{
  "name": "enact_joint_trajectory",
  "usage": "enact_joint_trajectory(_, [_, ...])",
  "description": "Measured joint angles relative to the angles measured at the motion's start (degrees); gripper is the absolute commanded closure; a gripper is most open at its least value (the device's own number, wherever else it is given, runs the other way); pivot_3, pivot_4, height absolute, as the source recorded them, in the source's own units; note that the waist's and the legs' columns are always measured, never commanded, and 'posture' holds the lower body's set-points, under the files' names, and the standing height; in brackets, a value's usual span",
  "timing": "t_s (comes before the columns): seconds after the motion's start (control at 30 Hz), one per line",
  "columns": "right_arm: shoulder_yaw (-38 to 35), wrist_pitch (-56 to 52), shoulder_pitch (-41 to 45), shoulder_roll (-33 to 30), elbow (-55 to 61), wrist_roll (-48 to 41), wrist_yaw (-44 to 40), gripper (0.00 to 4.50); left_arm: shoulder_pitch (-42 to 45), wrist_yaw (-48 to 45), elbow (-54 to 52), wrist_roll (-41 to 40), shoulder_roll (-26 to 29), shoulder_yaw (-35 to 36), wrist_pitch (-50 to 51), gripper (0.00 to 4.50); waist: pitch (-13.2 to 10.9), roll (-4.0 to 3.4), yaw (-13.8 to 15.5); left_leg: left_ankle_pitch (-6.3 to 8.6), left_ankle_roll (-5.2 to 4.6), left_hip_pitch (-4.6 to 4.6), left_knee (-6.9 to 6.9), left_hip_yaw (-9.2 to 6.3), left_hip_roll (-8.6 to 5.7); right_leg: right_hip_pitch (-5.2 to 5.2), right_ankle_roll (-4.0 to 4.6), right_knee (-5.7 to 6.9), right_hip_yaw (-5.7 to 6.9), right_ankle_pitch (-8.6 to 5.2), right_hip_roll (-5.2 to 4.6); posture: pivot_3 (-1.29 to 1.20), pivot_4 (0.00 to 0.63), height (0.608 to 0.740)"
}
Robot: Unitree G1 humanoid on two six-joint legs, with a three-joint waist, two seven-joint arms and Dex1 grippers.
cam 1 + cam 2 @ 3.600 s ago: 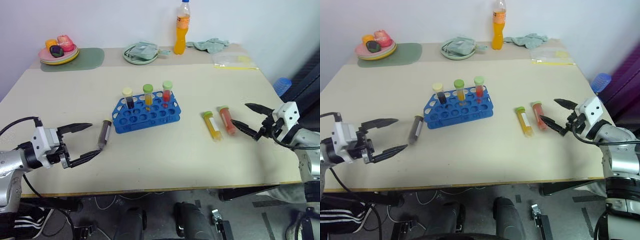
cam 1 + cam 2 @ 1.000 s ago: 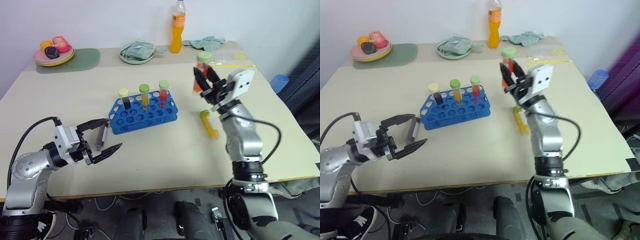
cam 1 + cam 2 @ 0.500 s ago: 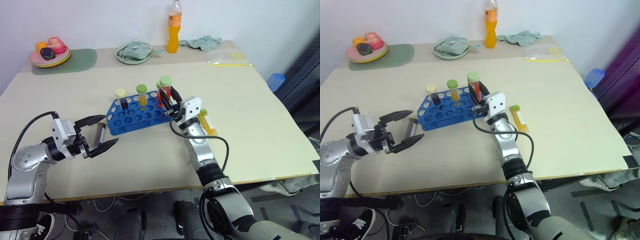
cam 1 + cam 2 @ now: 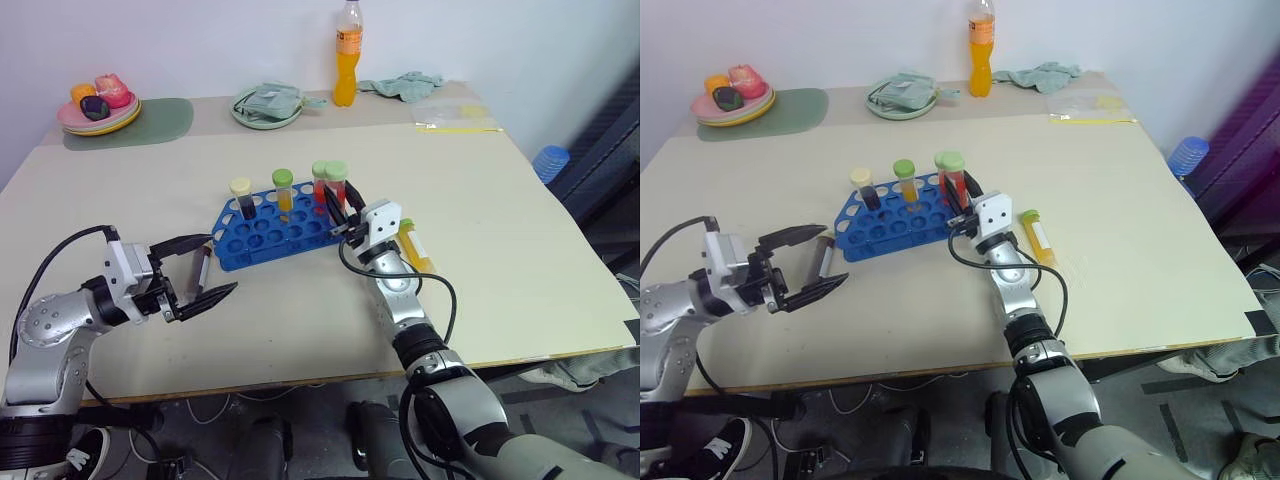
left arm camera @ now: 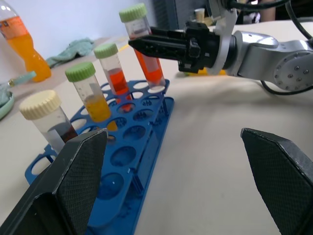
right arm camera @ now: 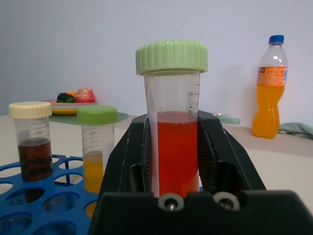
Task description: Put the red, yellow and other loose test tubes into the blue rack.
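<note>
While the left tool hangs wide open near the left edge of the surface, a dark loose tube lies flat below its fingers, just left of the blue rack. The rack carries three capped tubes upright in its back row. At its right end the right tool is clamped on the red tube, upright; the yellow tube lies just right.

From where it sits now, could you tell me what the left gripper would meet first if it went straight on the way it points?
Probably the blue rack, at its near end. The left gripper is open, and the dark tube lies below its fingers.
</note>
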State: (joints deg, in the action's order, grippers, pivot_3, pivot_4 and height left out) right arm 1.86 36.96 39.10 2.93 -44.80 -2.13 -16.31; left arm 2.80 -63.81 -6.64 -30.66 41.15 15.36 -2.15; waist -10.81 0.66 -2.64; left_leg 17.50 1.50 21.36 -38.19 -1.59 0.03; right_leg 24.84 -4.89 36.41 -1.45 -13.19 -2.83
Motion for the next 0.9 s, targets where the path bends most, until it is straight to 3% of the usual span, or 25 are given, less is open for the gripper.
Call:
enact_joint_trajectory(0.4, [-0.1, -1.9, 0.8, 1.1, -1.7, -0.5, -1.2, 3.73, -1.0, 0.3, -1.0, 0.0, 0.4, 1.3, 0.6, 0.00, 0.0, -0.01, -0.1, 0.00, 0.00, 0.00, 0.00, 0.00, 0.02, 0.01, 0.00, 0.00, 0.00, 0.00, 0.01, 0.00, 0.150, 0.740])
enact_joint_trajectory(0.63, [-4.3, -9.8, 1.2, 1.5, -0.9, -8.4, -7.2, 0.13, -1.5, 0.8, -2.0, 0.0, 0.4, 1.3, 0.7, 0.00, 0.0, -0.01, 0.0, 0.00, 0.00, 0.02, 0.00, 0.00, 0.03, 0.01, 0.00, -0.01, 0.00, 0.00, -0.02, 0.00, 0.150, 0.740])
enact_joint_trajectory(0.77, [-3.0, -14.7, -1.2, -1.6, 8.5, -7.7, -7.6, 0.05, -2.3, 1.0, -2.7, 0.0, 0.4, 1.3, 0.7, 0.00, 0.0, -0.02, 0.1, 0.00, 0.00, 0.03, 0.00, -0.01, 0.02, 0.03, 0.00, 0.00, 0.00, 0.00, -0.03, 0.00, 0.150, 0.740])
enact_joint_trajectory(0.9, [-1.9, -26.5, -8.3, -5.3, 28.1, -8.7, -7.6, 0.05, -2.2, 1.6, -2.8, 0.0, 0.1, 1.3, 0.6, 0.00, 0.0, -0.02, 0.3, 0.01, 0.00, 0.07, 0.01, -0.04, 0.00, 0.03, 0.00, -0.04, 0.01, 0.00, -0.07, 0.00, 0.150, 0.740])
